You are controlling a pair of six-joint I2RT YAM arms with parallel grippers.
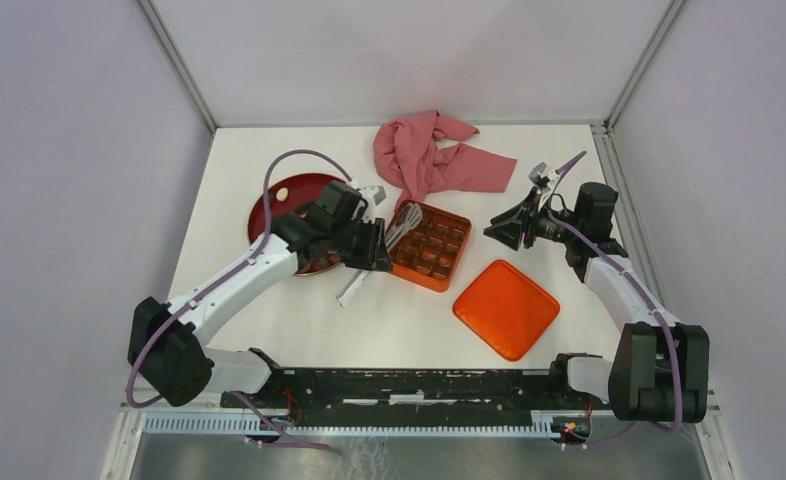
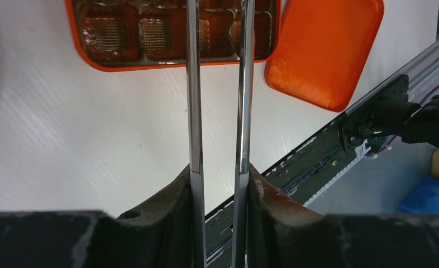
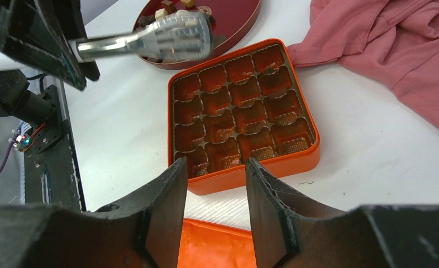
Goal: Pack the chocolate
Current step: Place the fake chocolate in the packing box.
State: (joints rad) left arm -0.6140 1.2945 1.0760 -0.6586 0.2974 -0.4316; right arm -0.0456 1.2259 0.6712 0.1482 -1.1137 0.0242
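A white table carried everything, with a crumpled pink cloth lying at its far middle. Nearer the arms sat a flat orange lid, lying apart from the square orange tin just beyond it and to its left. The tin's gridded compartments showed glossy, ribbed floors in the right wrist view. Left of the tin lay a round dark-red plate, partly hidden by the left arm. The left gripper had its fingers clamped against the two bright metal arms of a pair of tongs, and those arms ran forward side by side with a narrow gap between them. The scalloped head of the tongs hung raised near the tin's left side, close to the plate; whether anything sat inside it could not be told. The right gripper hovered to the right of the tin, above the table, its fingers spread with nothing between them. The chocolate – a few tiny brown and cream pieces – lay on the plate.
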